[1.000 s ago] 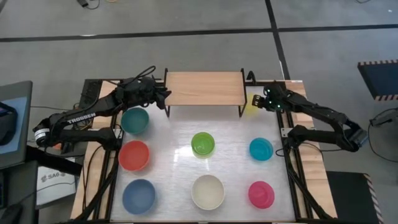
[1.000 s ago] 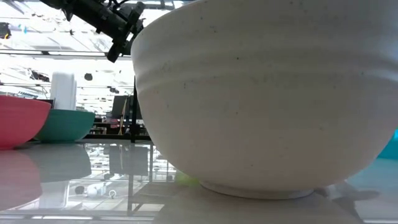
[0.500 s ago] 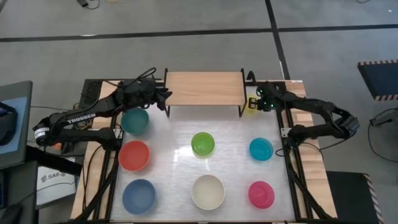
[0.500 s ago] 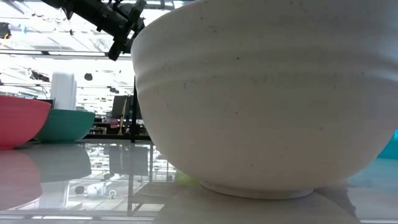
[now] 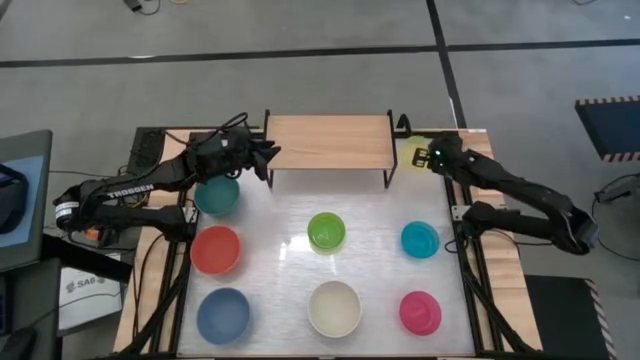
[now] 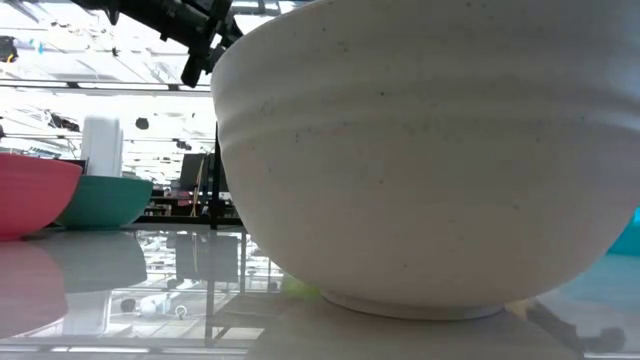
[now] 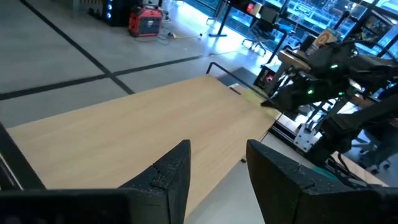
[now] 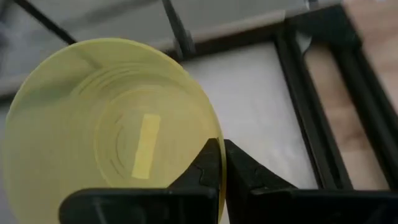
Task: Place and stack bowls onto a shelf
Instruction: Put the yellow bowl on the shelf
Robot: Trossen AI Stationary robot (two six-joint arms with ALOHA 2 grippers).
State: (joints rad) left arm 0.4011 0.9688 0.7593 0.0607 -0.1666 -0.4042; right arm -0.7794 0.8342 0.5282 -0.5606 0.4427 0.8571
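Observation:
The shelf (image 5: 328, 143) stands at the table's far middle, its wood top bare (image 7: 124, 130). My right gripper (image 5: 421, 157) is just off the shelf's right end, shut on the yellow bowl (image 5: 410, 154). My left gripper (image 5: 264, 160) hovers open and empty over the shelf's left end, its fingers (image 7: 177, 171) above the wood. The teal (image 5: 217, 195), red (image 5: 215, 249), blue (image 5: 223, 314), green (image 5: 326, 231), cream (image 5: 334, 308), cyan (image 5: 420, 239) and pink (image 5: 420, 312) bowls rest on their bases on the white table. My right gripper pinches the yellow bowl's rim (image 8: 208, 134) on the side nearest the arm, one finger inside the bowl and one outside. The fingers come from the table's right, slanting down. The bowl is tilted with its inside toward the wrist camera; whether its base still touches the table I cannot tell.
In the low view the cream bowl (image 6: 420, 150) fills most of the picture, with the red (image 6: 30, 195) and teal (image 6: 105, 200) bowls at the left. The black table frame (image 8: 311, 81) runs close past the yellow bowl. Bare table lies between the shelf and the green bowl.
My right gripper has shut on the yellow bowl's rim and drawn the bowl a little toward the table's far edge, tipping it. My left gripper has risen slightly beside the shelf's left end and stays open.

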